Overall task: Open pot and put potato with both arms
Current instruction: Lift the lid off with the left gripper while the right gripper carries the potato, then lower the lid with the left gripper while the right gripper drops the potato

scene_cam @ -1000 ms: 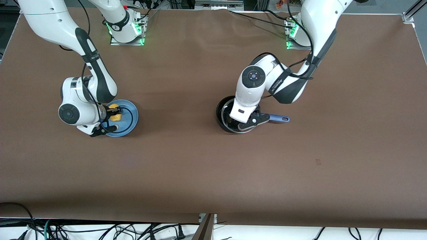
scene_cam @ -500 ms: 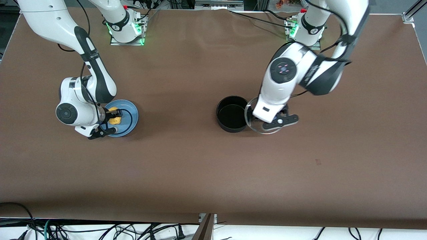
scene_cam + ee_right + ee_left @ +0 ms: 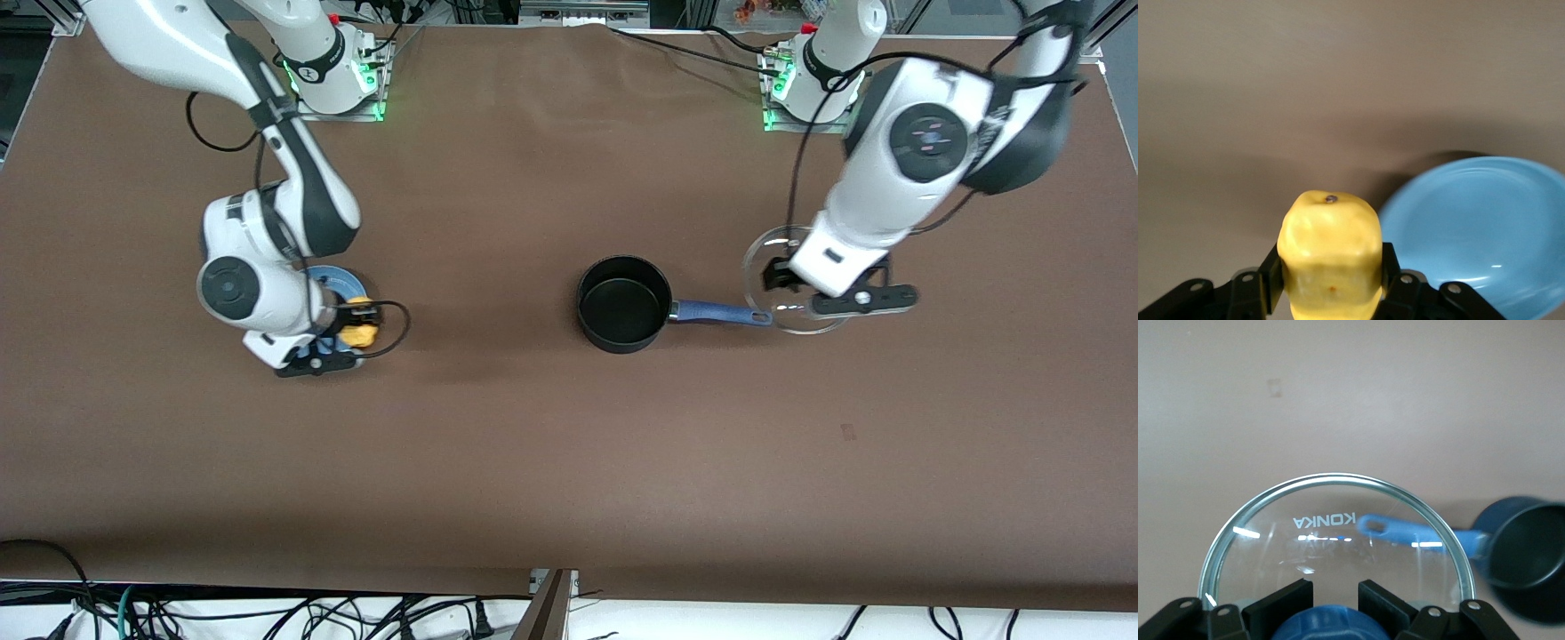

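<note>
Both arms are glossy white shells broken by black joint bands: the right arm (image 3: pixel 267 178) and the left arm (image 3: pixel 925 169) each carry a round dark cap with small dots on the wrist housing. Thin black cables loop loosely along the links. The bases glow green at their feet, with a small red button on top. Each wrist ends in a black bracket with silver screw heads, and the fingers (image 3: pixel 1281 607) are flat matte black blocks

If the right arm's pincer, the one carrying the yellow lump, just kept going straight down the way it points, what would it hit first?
Probably the bare table. The right pincer holds the potato just past the blue plate's edge, so the potato would touch down first, though depth is hard to judge.
</note>
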You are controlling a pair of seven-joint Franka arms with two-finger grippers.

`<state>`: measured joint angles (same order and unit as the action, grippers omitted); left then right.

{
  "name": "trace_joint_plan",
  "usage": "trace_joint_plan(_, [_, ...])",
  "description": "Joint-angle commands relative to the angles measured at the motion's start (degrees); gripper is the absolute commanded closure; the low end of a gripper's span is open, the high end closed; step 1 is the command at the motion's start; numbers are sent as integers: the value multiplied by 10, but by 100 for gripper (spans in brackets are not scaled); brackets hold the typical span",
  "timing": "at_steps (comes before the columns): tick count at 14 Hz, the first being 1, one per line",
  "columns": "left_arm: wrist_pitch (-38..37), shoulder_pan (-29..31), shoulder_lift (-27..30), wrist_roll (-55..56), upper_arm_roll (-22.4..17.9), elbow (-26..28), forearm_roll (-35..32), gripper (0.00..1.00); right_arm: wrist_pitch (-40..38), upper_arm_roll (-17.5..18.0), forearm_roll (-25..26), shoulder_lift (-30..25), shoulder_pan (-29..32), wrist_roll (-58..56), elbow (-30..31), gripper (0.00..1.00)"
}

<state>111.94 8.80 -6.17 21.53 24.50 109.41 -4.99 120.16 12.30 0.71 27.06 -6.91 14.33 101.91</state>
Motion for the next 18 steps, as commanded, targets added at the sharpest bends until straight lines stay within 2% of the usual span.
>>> trace_joint_plan(1, [15,74,44,-117,4,54,37,100,-13,47,-2,6,-6,122,-31,60])
trace_joint_plan(3, [30,97,44,-143,4,73,37,100,-9,61,-2,21,-42,203,-61,61])
trace_joint_plan(6, [120,119,46,-168,3,141,36,100,-3,61,-5,57,-106,315,-115,62])
trace_joint_plan(8, [165,128,30,-169,2,164,31,100,9,61,-41,90,-143,364,-171,62])
trace_joint_plan(10, [176,136,2,-169,0,160,29,100,37,61,-53,120,-174,395,-211,63])
trace_joint_plan(13, [237,137,-58,-168,-2,154,21,100,114,61,-53,145,-210,433,-219,63])
trace_joint_plan(15, [266,137,-103,-161,-2,136,-27,100,167,61,-54,159,-229,461,-220,63])
trace_joint_plan(18, [289,140,-166,-157,-8,98,-81,100,194,61,-53,175,-244,467,-220,63])
